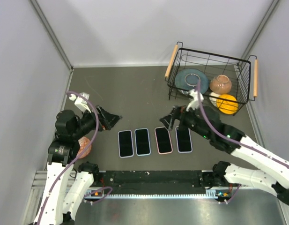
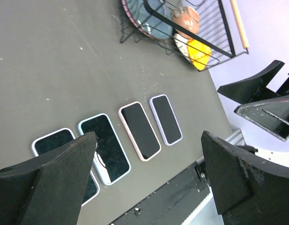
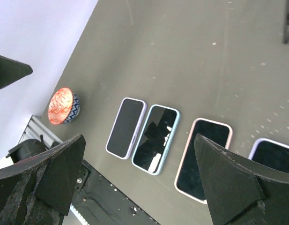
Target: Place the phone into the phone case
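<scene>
Several phones with dark screens lie side by side near the table's front edge, each inside a coloured case: a lavender one (image 1: 126,143) (image 3: 126,127), a light blue one (image 1: 143,141) (image 2: 104,147) (image 3: 156,138), a pink one (image 1: 163,139) (image 2: 139,131) (image 3: 203,159) and another lavender one (image 1: 184,138) (image 2: 166,118). My left gripper (image 1: 112,119) (image 2: 148,136) hangs open to the left of the row and behind it, holding nothing. My right gripper (image 1: 166,121) (image 3: 138,138) stands open just behind the pink-cased phone, also with nothing in it.
A black wire basket (image 1: 174,70) (image 2: 135,33) with wooden handles stands at the back right, holding a blue plate, a brown bowl and an orange item. A small patterned bowl (image 1: 84,146) (image 3: 62,105) sits by the left arm's base. A black rail (image 1: 153,178) runs along the near edge.
</scene>
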You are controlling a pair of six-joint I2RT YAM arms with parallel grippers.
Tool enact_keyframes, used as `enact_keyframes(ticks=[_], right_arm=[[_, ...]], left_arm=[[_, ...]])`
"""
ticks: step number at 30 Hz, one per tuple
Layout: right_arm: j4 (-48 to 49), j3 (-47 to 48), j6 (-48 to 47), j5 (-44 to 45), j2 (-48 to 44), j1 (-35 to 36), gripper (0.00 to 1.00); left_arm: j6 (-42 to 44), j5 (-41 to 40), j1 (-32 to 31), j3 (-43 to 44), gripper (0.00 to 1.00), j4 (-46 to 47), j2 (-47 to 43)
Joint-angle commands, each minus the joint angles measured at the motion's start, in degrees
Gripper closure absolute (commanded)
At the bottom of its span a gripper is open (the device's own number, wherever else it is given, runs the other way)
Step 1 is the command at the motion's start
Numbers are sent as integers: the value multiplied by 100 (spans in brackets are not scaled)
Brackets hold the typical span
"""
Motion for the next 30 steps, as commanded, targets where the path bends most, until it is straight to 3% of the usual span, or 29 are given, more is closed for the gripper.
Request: enact_keyframes(ticks=[1, 8, 30], right_arm=[[-615, -506, 334, 853, -1067, -15, 1], [-722, -780, 705, 1056, -2115, -15, 1], [-986, -507, 960, 1074, -1922, -24, 2]], left_arm=[[-86, 704, -3, -161, 1, 821, -163], [-68, 775, -3, -407, 1, 839, -295], [-34, 678, -3, -513, 1, 848, -330]])
